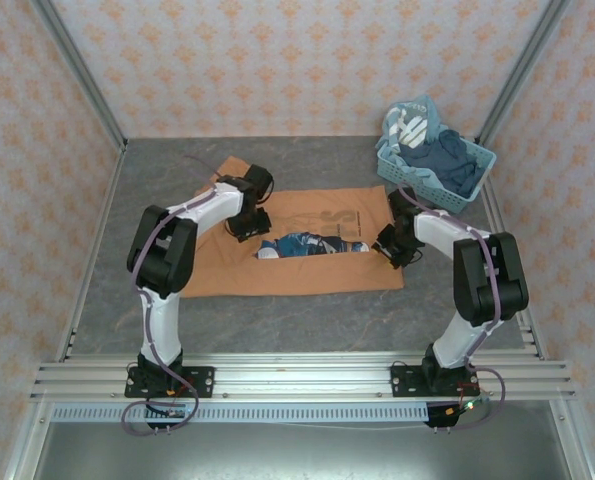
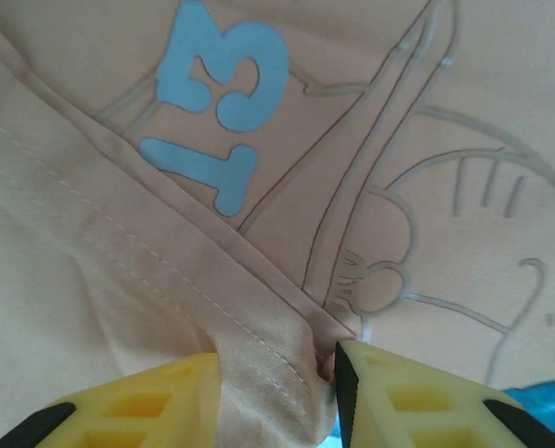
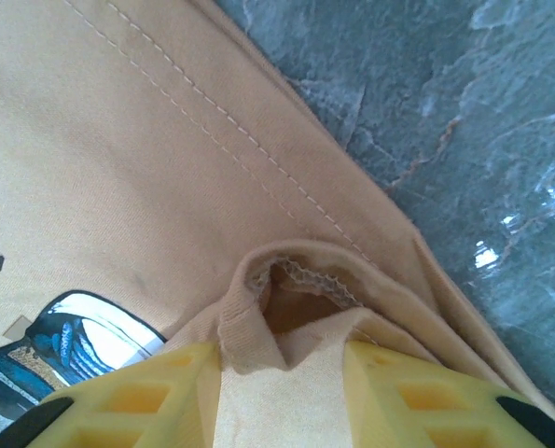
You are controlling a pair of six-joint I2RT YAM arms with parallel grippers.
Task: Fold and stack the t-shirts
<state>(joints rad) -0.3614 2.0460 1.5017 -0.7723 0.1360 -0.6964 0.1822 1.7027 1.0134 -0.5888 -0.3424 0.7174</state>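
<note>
1. While both arms reach in over it, the t-shirt lies spread flat on the table, about centre, its long side running left to right.
2. Near part of the t-shirt is one plain orange-brown band; a narrow gap along that band's far edge shows a blue-white print.
3. Left gripper sits on the far-left part of the t-shirt, just left of the print.
4. Left wrist view: yellow fingers are part open over a bunched fold of the orange cloth. A stitched hem runs up and left from the fold.
5. Same view: a blue "13" and grey line art are printed on the cloth beyond the fingers, with a sliver of bright blue at the lower right corner.
6. Right gripper is at the t-shirt's right edge, about midway between near and far.
7. Right wrist view: its fingers are part open at a puckered, cuff-like fold with an overlocked seam showing inside. A double stitch line runs along the cloth edge.
8. Same view: grey marbled table lies bare beyond that edge, and a corner of the blue-white print shows at lower left.
9. Basket, light blue, stands far right, just beyond the t-shirt's far-right corner.
10. Blue clothes are heaped inside the basket.
</note>
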